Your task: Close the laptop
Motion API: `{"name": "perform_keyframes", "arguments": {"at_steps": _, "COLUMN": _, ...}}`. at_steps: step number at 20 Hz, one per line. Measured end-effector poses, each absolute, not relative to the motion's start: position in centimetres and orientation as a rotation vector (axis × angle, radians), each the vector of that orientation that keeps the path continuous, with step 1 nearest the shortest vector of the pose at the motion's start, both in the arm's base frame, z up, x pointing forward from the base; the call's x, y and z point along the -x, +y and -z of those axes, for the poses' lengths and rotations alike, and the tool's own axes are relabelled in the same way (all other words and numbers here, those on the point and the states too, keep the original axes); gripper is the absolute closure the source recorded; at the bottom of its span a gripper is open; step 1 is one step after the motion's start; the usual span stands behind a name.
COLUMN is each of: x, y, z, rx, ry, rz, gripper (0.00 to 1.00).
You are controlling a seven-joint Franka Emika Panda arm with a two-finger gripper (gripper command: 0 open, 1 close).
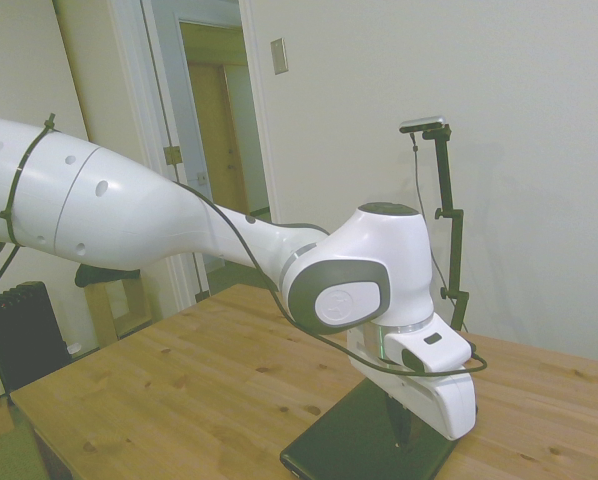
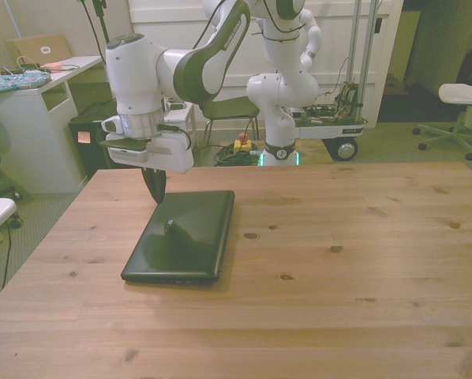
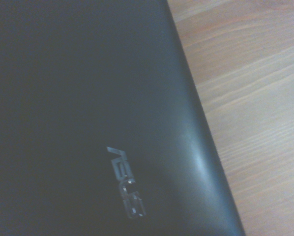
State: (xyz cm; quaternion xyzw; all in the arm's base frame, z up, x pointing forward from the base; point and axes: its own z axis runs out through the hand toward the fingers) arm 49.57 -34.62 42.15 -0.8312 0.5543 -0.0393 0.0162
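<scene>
Directly beneath the gripper (image 2: 156,188), closest of all: the laptop (image 3: 78,98), shown in the wrist view as a smooth black lid with a pale silver logo (image 3: 127,182) and one straight edge against pale wood grain.

Lies fully closed, lid flat on the base, no screen or keyboard on show. Sits on the wooden table (image 2: 339,260), toward the front view's left, with most of its body (image 2: 185,237) stretching away from the gripper toward the table's near edge. Carries a soft reflection of the arm on its glossy top.

Just above the lid's rear corner: the gripper (image 1: 403,428), dark and narrow, pointing straight down under a white wrist housing. Reaches the black lid (image 1: 369,440) in the side view, though actual contact cannot be confirmed. Clenched: only one dark shape shows in both views.

To every side of the gripper beyond the laptop: bare knotty planks (image 1: 179,380).

Farther off, behind the gripper and past the table: a green chair (image 2: 230,110), and a white desk (image 2: 39,103) at the front view's left. Farthest, in the side view: a black radiator (image 1: 19,335) by the wall and an open doorway (image 1: 214,130).
</scene>
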Motion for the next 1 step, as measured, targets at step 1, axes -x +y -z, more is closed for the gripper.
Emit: {"name": "perform_keyframes", "arguments": {"at_steps": 1, "x": -49.77, "y": -33.55, "z": -43.29, "rx": 2.592, "ry": 1.694, "rz": 0.144, "gripper": 1.00}}
